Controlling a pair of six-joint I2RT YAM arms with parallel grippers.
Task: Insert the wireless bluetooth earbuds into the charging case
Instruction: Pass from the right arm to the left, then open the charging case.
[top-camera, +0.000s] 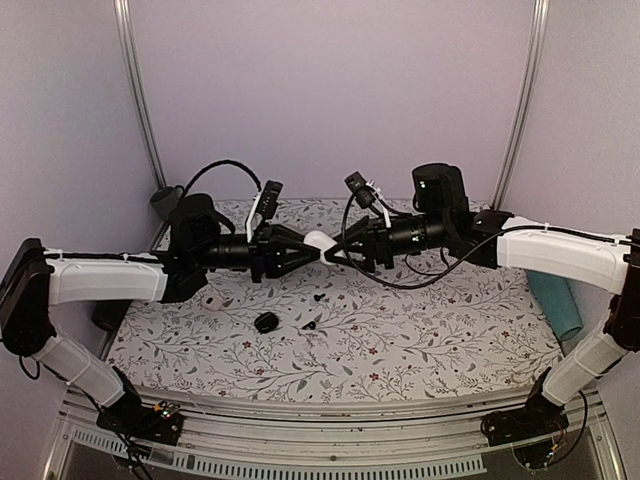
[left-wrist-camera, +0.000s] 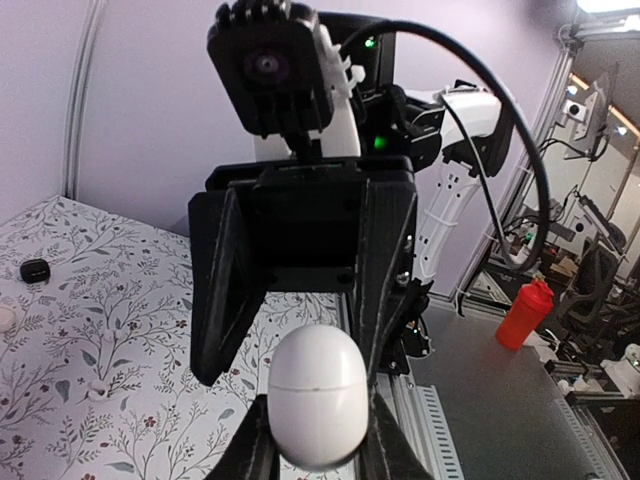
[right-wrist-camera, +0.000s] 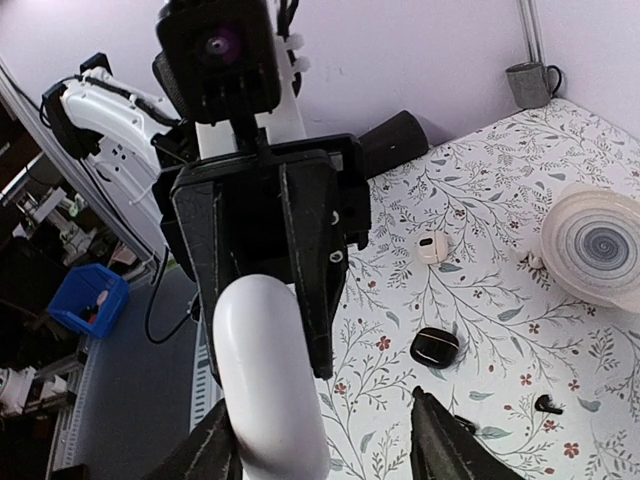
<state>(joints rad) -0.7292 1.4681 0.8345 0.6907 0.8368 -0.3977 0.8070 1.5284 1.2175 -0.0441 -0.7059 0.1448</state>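
Note:
The charging case (top-camera: 318, 241) is a closed white egg shape, held in the air above the table's middle. My left gripper (top-camera: 313, 249) is shut on its lower half, with the seam showing above the fingers in the left wrist view (left-wrist-camera: 318, 395). My right gripper (top-camera: 331, 252) faces it from the right and stands open (right-wrist-camera: 325, 445). The case (right-wrist-camera: 265, 380) lies against one finger, and the other finger (right-wrist-camera: 440, 445) stands well apart. One small white object (right-wrist-camera: 432, 247) with a dark spot lies on the floral table (top-camera: 430, 340) to the left (top-camera: 211, 301).
A black oval case (top-camera: 265, 322) and small black bits (top-camera: 320, 297) lie on the table below the grippers. A round white disc (right-wrist-camera: 590, 245) sits near the back. There is a grey mug (top-camera: 165, 200) at the back left and a teal object (top-camera: 555, 300) at the right edge.

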